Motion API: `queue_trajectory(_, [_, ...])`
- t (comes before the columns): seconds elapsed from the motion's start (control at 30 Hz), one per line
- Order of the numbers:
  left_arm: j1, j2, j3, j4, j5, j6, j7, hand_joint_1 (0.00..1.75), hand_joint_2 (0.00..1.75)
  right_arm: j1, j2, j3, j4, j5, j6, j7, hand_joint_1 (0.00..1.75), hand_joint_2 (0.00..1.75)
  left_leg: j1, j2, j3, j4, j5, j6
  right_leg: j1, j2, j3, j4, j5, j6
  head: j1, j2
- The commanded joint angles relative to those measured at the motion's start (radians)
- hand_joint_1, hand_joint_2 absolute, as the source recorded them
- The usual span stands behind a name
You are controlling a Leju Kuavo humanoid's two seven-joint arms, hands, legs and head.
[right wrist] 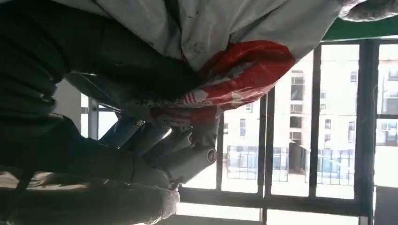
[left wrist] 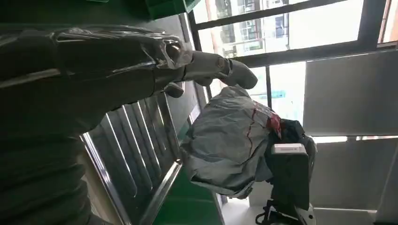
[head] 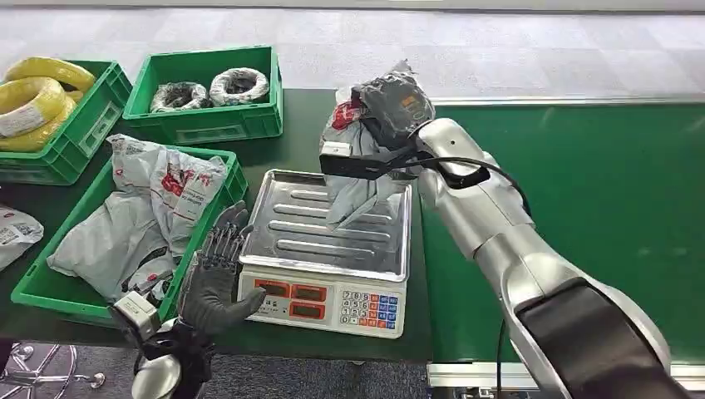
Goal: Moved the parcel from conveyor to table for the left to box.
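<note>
Left hand [head: 218,278]: lower left of the head view, at the near table edge, back of the hand up and fingers spread, holding nothing. It sits between the near green crate [head: 33,287] and the scale [head: 328,249], its fingertips by the tray's left rim. In the left wrist view the hand [left wrist: 94,70] lies just beside the ribbed tray.

Scale: lower centre, white body with red displays and a keypad facing the near edge, topped by a ribbed steel tray [head: 287,220]. Bare tray surface shows left of and in front of the parcel.

Near green crate: left of the scale, filled with grey mailer bags [head: 141,212] bearing red print. One more bag [head: 12,233] lies on the table at the far left edge.

Parcel [head: 366,166]: centre of the frame, a crumpled grey plastic mailer with a red printed patch and a white label. Its lower end hangs onto the rear right part of the tray; its upper end is bunched in the right hand. The right wrist view shows the red print on the parcel [right wrist: 234,75] close up.

Right hand [head: 391,108]: upper centre, fingers closed around the parcel's top, silver arm running in from the lower right.

Conveyor [head: 599,199]: right half, green belt, flat and open.

Far crates: upper left, one with black coiled items [head: 208,87], one with yellow coils [head: 37,96].
</note>
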Motion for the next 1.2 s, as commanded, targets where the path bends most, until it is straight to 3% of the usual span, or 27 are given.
queue_trajectory(0.03, [-0.024,0.012,-0.004,0.069,0.002,-0.005,0.004,0.0,1.75,-0.015,0.009,0.057,-0.003,-0.014,0.002,-0.007,1.75,1.75,0.0,0.0,0.0,0.0,0.0,0.0,0.0,-0.001,0.0,0.0,0.0,0.0,0.0,0.0])
queue_trajectory(0.1, [-0.025,0.011,0.002,0.067,0.004,-0.003,0.003,0.0,1.75,0.008,0.011,0.063,-0.018,-0.035,0.012,-0.01,1.75,1.75,0.0,0.0,0.0,0.0,0.0,0.0,0.0,-0.001,0.0,0.0,0.0,-0.001,0.0,0.0])
queue_trajectory(0.13, [-0.024,0.011,0.005,0.065,0.004,-0.003,0.003,0.0,1.75,0.015,0.009,0.076,-0.028,-0.025,-0.008,-0.002,0.0,1.75,0.0,0.0,0.0,-0.001,0.0,0.0,0.0,-0.001,0.0,0.0,0.0,0.0,0.0,0.0])
queue_trajectory(0.6, [-0.01,0.029,0.028,0.053,0.011,0.019,-0.003,0.0,1.75,0.029,0.017,0.087,-0.072,-0.066,-0.018,-0.026,0.0,1.75,0.0,0.001,0.001,-0.001,0.0,0.0,0.0,0.0,0.001,-0.001,0.0,-0.001,0.0,0.0])
queue_trajectory(1.07, [0.063,0.06,0.005,-0.007,0.043,0.074,-0.003,0.0,1.75,-0.065,-0.045,-0.055,-0.147,-0.191,-0.053,0.006,0.0,1.75,0.0,-0.001,-0.002,0.002,0.0,0.0,0.0,-0.001,-0.002,0.001,-0.001,-0.001,0.0,0.0])
queue_trajectory(1.1, [0.065,0.065,0.004,-0.011,0.047,0.075,-0.003,0.0,1.75,-0.068,-0.047,-0.082,-0.158,-0.22,-0.023,0.004,0.0,1.75,0.0,0.0,-0.001,0.001,-0.001,0.0,0.0,-0.001,-0.001,0.001,-0.001,-0.001,0.0,0.0])
queue_trajectory(1.2, [0.058,0.072,0.015,-0.009,0.056,0.063,-0.003,0.0,1.75,-0.105,-0.028,-0.158,-0.102,-0.398,0.306,-0.004,0.0,1.75,-0.001,-0.001,-0.003,0.001,0.0,0.0,0.0,-0.002,-0.002,0.002,0.0,0.0,0.0,0.0])
